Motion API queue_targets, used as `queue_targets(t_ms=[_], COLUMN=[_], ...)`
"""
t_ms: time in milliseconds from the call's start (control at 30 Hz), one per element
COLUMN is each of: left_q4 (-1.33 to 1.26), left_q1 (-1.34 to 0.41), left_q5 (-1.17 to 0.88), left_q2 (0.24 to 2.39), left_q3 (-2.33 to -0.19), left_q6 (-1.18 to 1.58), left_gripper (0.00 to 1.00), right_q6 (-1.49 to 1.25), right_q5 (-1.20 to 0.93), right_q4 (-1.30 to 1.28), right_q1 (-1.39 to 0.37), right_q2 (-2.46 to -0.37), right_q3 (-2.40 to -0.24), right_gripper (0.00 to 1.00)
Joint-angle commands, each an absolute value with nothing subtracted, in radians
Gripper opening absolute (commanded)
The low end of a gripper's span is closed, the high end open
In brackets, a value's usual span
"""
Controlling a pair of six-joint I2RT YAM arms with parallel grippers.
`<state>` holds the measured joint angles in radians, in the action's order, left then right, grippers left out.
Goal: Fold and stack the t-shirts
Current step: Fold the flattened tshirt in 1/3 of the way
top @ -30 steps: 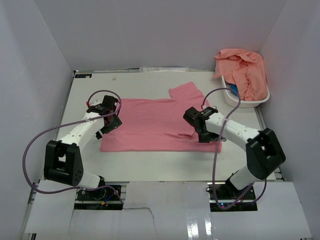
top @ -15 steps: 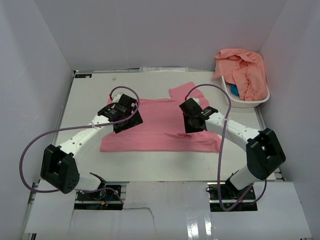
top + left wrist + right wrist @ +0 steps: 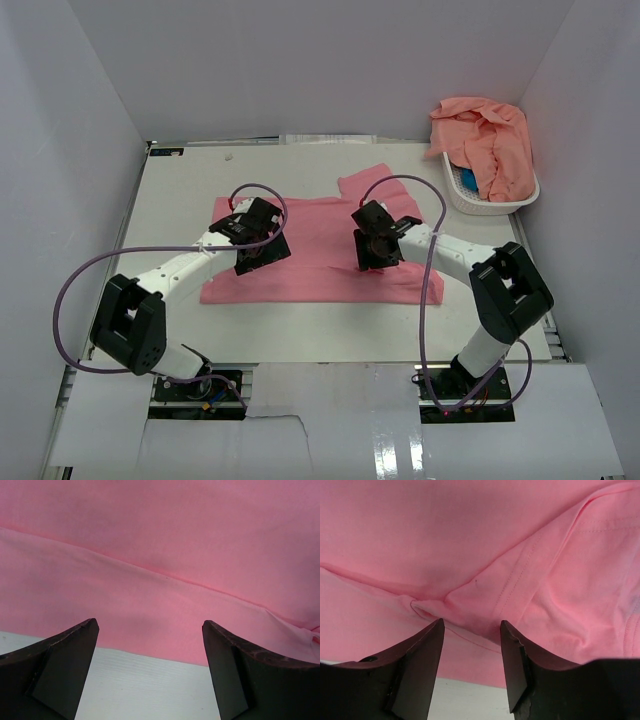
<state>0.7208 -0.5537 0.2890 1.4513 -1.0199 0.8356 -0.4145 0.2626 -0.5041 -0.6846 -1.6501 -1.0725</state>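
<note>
A rose-pink t-shirt (image 3: 320, 235) lies spread on the white table (image 3: 300, 330), one sleeve pointing to the back. My left gripper (image 3: 258, 247) hangs over its left part, near the front hem. In the left wrist view the left gripper (image 3: 150, 624) is wide open and empty, with the t-shirt (image 3: 165, 540) edge and bare table below. My right gripper (image 3: 372, 247) is over the shirt's right part. The right gripper (image 3: 472, 623) is partly open just above a creased seam of the t-shirt (image 3: 485, 555), with nothing pinched. More salmon t-shirts (image 3: 490, 140) are heaped at the back right.
The heap sits in a white slotted basket (image 3: 470, 205) at the table's back right corner. White walls enclose the table on three sides. Purple cables loop from both arms over the table.
Both arms have swung inward over the shirt, the left from its left edge toward the middle, the right leftward and back. The right jaws have narrowed from wide open.
</note>
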Motion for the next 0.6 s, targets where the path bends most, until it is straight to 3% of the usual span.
queue_targets(t_ms=[0, 400, 567], left_q4=[0.699, 0.696, 0.692], left_q1=[-0.557, -0.558, -0.557], left_q5=[0.313, 0.337, 0.337], left_q2=[1.430, 1.430, 1.425], left_q3=[-1.015, -1.000, -1.003], left_q6=[0.841, 0.835, 0.830], left_gripper=[0.96, 0.96, 0.96], right_q6=[-0.411, -0.240, -0.023], right_q5=[0.271, 0.408, 0.232], right_q4=[-0.476, -0.269, -0.047], right_q1=[-0.681, -0.681, -0.676], right_q2=[-1.621, -1.358, -1.233], right_q3=[-1.045, -0.807, -0.686], right_gripper=[0.55, 0.57, 0.63])
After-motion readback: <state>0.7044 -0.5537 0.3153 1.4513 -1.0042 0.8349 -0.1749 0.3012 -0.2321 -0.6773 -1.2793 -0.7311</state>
